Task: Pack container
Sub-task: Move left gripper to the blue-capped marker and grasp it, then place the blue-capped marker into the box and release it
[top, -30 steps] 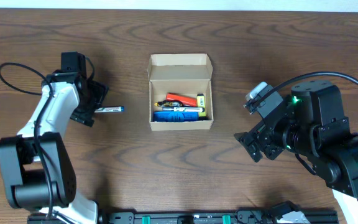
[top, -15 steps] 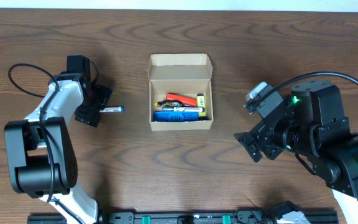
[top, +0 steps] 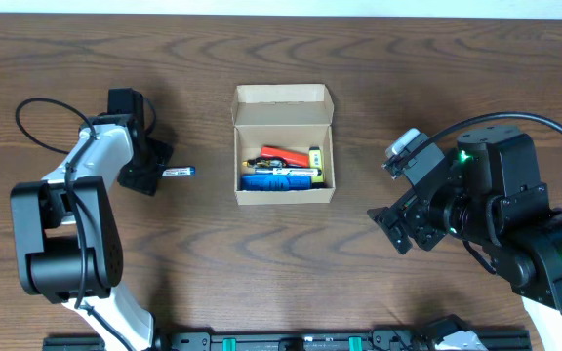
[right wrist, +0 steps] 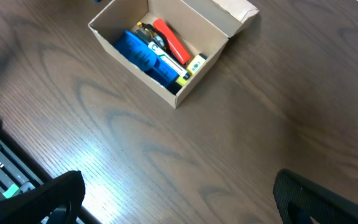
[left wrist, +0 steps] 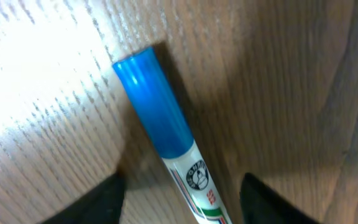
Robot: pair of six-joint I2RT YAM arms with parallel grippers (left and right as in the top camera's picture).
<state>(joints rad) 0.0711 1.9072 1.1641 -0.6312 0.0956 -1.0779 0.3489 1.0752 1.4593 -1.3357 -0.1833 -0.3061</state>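
The container (top: 283, 187), a small tan cardboard box, stands open mid-table with its flap lid (top: 283, 96) folded back. It holds a red item, a blue marker and a yellow-capped item. It also shows in the right wrist view (right wrist: 143, 78). A white marker with a blue cap (top: 178, 172) lies on the table left of the box. My left gripper (top: 157, 168) is low over it, open. In the left wrist view the marker (left wrist: 166, 134) lies between the fingers (left wrist: 98, 202), with a gap on each side. My right gripper (top: 390, 226) is open and empty, right of the box.
The brown wooden table (top: 291, 253) shows bare wood in front of the box and under my right gripper (right wrist: 179, 205). A black rail runs along the table's front edge (top: 291, 341). A black cable (top: 37, 117) loops beside the left arm.
My left arm has shifted slightly and its wrist has settled lower at the marker's end. The marker, the box and my right arm have not moved.
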